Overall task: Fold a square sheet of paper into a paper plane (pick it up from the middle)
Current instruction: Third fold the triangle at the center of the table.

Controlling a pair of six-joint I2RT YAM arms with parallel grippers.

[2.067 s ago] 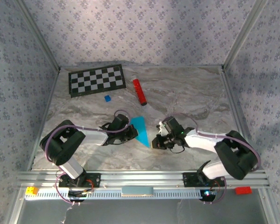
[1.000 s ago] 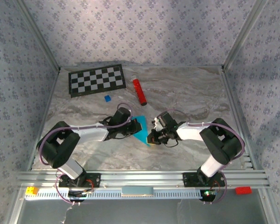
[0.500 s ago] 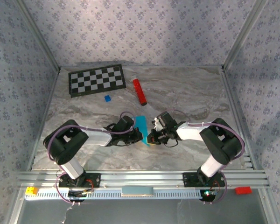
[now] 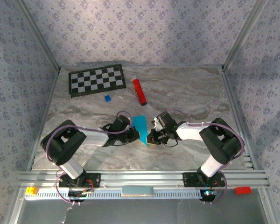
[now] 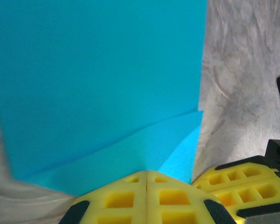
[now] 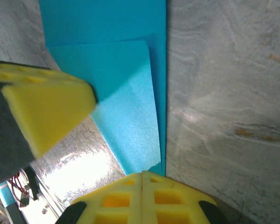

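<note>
The left gripper (image 5: 146, 193) has its yellow pads pressed together, tips on one edge of the folded cyan-blue paper (image 4: 140, 124). The right gripper (image 6: 142, 193), equally closed, touches the opposite edge. The paper lies flat between them on the marbled table (image 4: 191, 93). Farther back lie a red cylinder (image 4: 139, 91), a dark-blue block (image 4: 107, 98) and a checkerboard (image 4: 96, 80).

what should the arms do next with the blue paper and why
Probably slide the shut left gripper along the slanted edge of the folded flap to press it flat, while the shut right gripper pins the near tip of the blue paper. Both grippers sit at that near end, and the fold runs off from there.
</note>
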